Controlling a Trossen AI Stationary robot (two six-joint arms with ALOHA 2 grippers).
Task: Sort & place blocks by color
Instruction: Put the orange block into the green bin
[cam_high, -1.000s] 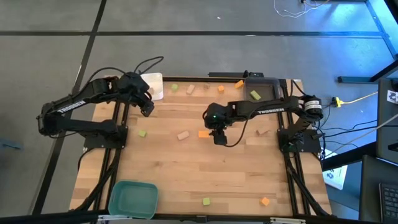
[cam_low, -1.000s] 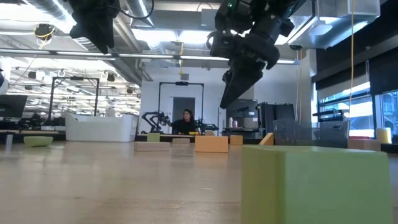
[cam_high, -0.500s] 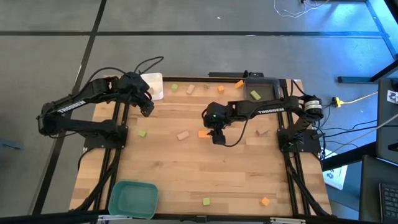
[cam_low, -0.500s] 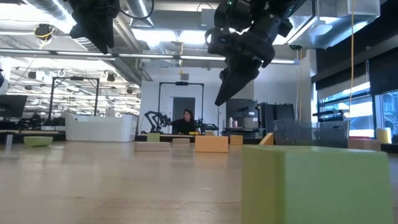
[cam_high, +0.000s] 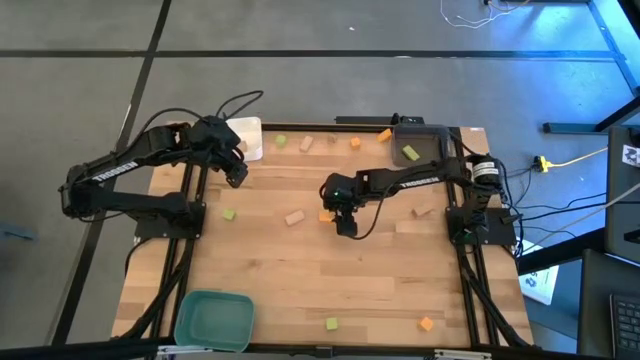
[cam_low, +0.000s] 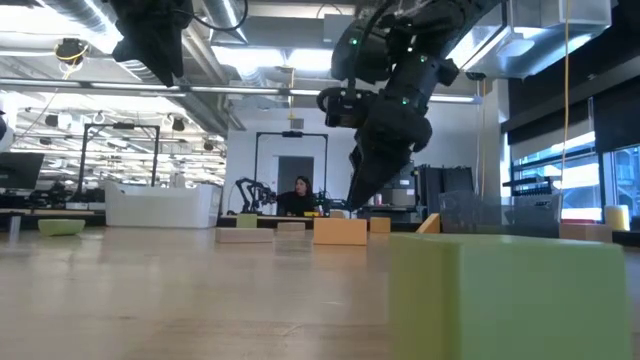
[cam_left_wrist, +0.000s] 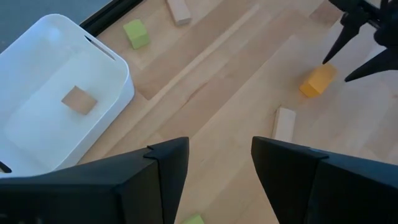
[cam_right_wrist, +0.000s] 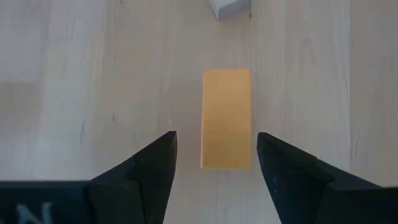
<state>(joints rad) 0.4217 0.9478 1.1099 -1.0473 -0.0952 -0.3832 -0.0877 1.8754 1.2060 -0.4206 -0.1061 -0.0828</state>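
- Wooden desk (cam_high: 300, 280) under a bright workshop; blocks lie scattered over it, trays at the far edge and the near-left corner.
- Orange block (cam_right_wrist: 226, 118) lies flat near the middle of the desk, long axis running straight ahead between the right gripper (cam_right_wrist: 214, 165) fingers.
- Right gripper hangs just over it, fingers spread wide and empty, one on each long side, clear of the block's faces.
- Judgement: the spread crosses the block's short width, so a straight descent and close should take it.
- Tan block (cam_high: 294, 217) lies just beside it, toward the left edge.
- Left gripper (cam_high: 237, 177) waits near the white tray (cam_left_wrist: 37, 149) at the far-left corner, fingers parted, empty; well apart from the orange block.
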